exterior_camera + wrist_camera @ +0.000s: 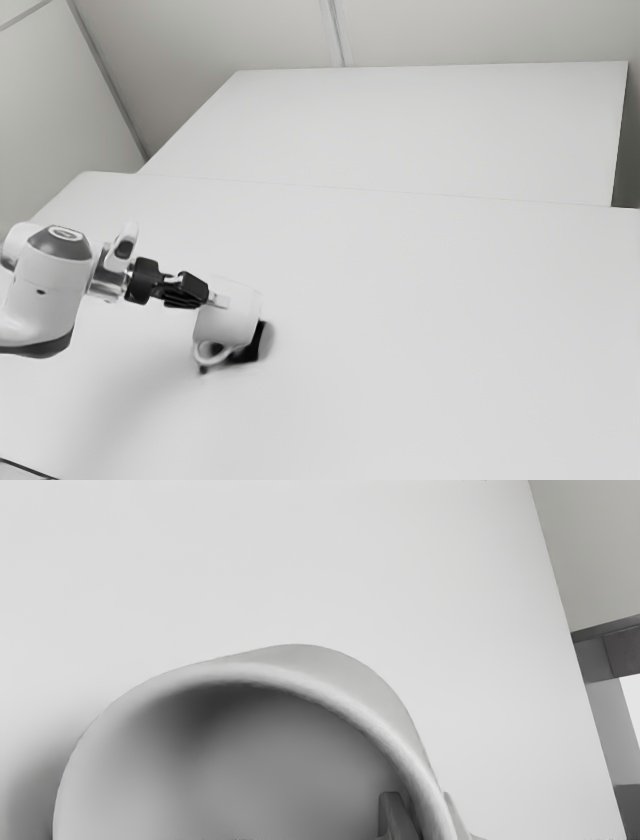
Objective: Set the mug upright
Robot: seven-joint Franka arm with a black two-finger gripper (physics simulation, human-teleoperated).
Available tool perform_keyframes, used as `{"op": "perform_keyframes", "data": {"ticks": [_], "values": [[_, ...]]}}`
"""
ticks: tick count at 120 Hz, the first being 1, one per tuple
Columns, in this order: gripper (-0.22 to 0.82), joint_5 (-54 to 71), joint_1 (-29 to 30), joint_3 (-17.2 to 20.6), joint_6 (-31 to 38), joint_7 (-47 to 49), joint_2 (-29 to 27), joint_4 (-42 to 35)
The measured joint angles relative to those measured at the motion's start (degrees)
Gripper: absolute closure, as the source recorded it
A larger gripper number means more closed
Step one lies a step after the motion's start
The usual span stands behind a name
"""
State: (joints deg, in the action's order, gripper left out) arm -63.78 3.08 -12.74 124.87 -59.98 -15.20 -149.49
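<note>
The white mug (229, 322) is tipped on its side at the exterior view's lower left, its mouth toward my hand and its handle low, near the table. My gripper (217, 300) reaches it from the exterior view's left, at the upper part of its rim. In the wrist view the open mouth of the mug (370, 723) faces the camera. My gripper (424, 807) has one finger inside the mug and one outside, shut on the wall at the rim. The handle is hidden there.
A wide white table (430, 330) lies under the mug, with a very dark patch directly beneath it. Another white surface (400, 125) extends behind, with pale walls beyond. The table's edge (565, 625) runs beyond the finger outside the mug.
</note>
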Motion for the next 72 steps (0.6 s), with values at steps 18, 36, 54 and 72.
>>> {"op": "perform_keyframes", "data": {"ticks": [18,36,54,72], "values": [[0.79,0.34,-0.12,1.21,0.03,-0.63,-0.34,2.9],[0.79,7.15,-0.03,4.53,0.11,1.34,-0.34,7.94],[0.79,20.81,-0.04,6.72,-0.5,6.53,-0.07,13.84],[0.79,34.58,-0.17,8.48,-3.0,13.61,0.63,19.32]]}}
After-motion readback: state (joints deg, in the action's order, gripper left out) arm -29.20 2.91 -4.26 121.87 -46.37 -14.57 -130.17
